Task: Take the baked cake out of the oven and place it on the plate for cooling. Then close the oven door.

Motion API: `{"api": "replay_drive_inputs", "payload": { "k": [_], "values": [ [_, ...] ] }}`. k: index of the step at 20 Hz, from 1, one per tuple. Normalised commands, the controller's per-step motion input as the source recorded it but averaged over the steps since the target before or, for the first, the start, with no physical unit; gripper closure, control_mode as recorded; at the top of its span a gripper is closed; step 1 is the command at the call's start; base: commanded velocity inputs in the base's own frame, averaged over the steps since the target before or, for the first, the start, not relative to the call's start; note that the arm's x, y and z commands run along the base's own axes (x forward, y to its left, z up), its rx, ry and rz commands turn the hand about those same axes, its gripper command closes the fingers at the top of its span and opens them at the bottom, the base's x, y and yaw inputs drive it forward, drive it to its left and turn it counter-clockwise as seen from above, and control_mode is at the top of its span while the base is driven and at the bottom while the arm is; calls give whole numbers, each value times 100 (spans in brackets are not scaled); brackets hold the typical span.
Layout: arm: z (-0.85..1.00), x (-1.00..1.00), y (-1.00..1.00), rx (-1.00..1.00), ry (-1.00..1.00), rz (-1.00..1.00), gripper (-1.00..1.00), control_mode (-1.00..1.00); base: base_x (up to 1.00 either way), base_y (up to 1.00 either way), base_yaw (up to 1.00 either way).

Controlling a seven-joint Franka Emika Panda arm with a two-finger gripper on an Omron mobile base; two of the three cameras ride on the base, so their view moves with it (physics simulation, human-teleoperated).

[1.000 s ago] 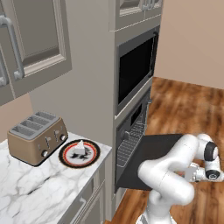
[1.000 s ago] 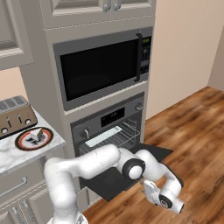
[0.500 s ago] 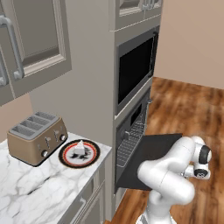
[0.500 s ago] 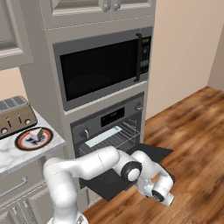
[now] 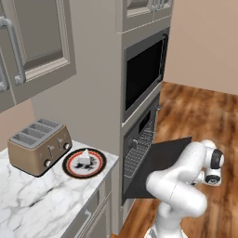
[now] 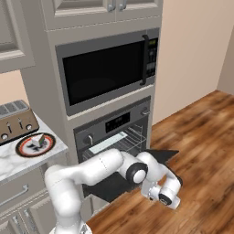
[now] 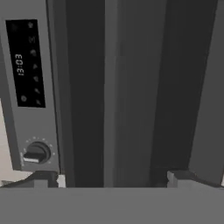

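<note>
One second changes little except the arm's pose: the end effector (image 6: 165,197) has swung inward and a bit higher, under the front edge of the oven door (image 5: 160,160), which hangs open and roughly level as before. In the hand view the fingertips (image 7: 41,179) sit well apart with nothing between them, facing the oven (image 6: 114,137) front, its knob (image 7: 36,153) and clock display (image 7: 24,61) off to one side. The baked cake (image 5: 84,157) already rests on the plate (image 5: 84,163), on the surface far behind the end effector and just beside the toaster (image 5: 37,145). The pale tray (image 6: 107,142) lies on the rack above and behind the end effector. By my reading the cooling step is done, and the arm is lining up beneath the door's outer edge to lift it shut.
</note>
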Motion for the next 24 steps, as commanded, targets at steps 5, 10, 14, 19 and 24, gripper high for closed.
{"api": "replay_drive_inputs", "payload": {
  "k": [5, 10, 14, 19, 24],
  "values": [
    [77, 0, 100, 3, -1, 10, -100, -100, 0, 0, 0],
    [65, 0, 100, 0, -10, 4, -100, -100, 0, 0, 0],
    [60, 3, 100, 0, -13, 0, -100, -100, 0, 0, 0],
    [56, 22, 100, 0, -13, 0, -100, -100, 0, 0, 0],
    [46, 38, 100, 0, -13, 0, -100, -100, 0, 0, 0]
  ]
}}
